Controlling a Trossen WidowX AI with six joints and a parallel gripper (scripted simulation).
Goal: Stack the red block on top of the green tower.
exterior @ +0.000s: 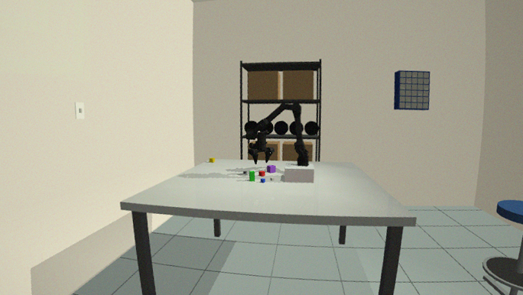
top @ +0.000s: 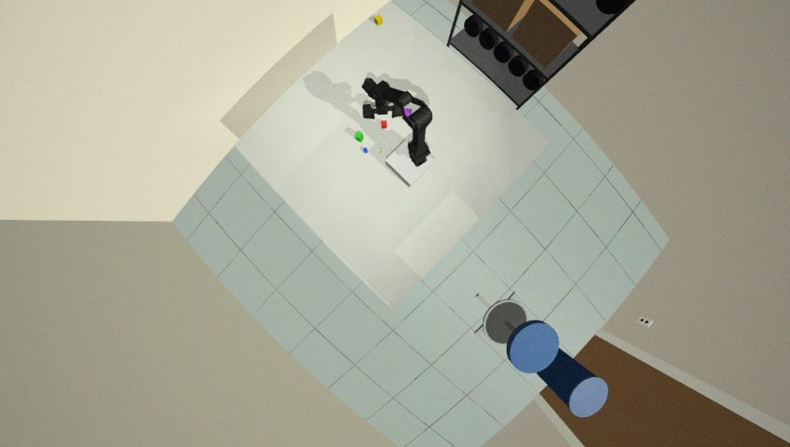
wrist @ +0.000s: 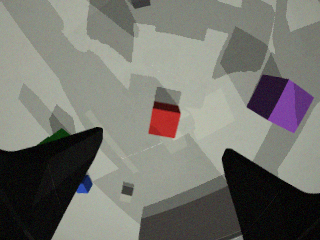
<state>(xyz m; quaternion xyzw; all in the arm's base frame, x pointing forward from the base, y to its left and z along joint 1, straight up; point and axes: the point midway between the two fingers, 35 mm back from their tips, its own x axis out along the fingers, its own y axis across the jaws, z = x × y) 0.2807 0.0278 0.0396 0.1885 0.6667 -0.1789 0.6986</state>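
Observation:
The red block [top: 383, 124] [exterior: 262, 173] [wrist: 165, 122] lies flat on the table, in the middle of the wrist view. The green tower [top: 359, 136] [exterior: 252, 176] [wrist: 57, 135] stands upright to its left. In the wrist view the left finger hides most of the tower. My gripper [top: 386, 115] [exterior: 261, 162] [wrist: 165, 144] is open and empty. It points down, above the table, with its fingertips well higher than the blocks. In the wrist view the red block shows slightly above the line between the fingertips.
A purple block [top: 407, 112] [exterior: 271, 168] [wrist: 292, 106] lies right of the red one. A small blue block [top: 365, 150] [exterior: 263, 180] [wrist: 84, 184] is near the tower, and a small pale block [top: 379, 150] [wrist: 127, 189] beside it. A dark block [exterior: 245, 172] [wrist: 141, 3] lies farther back.

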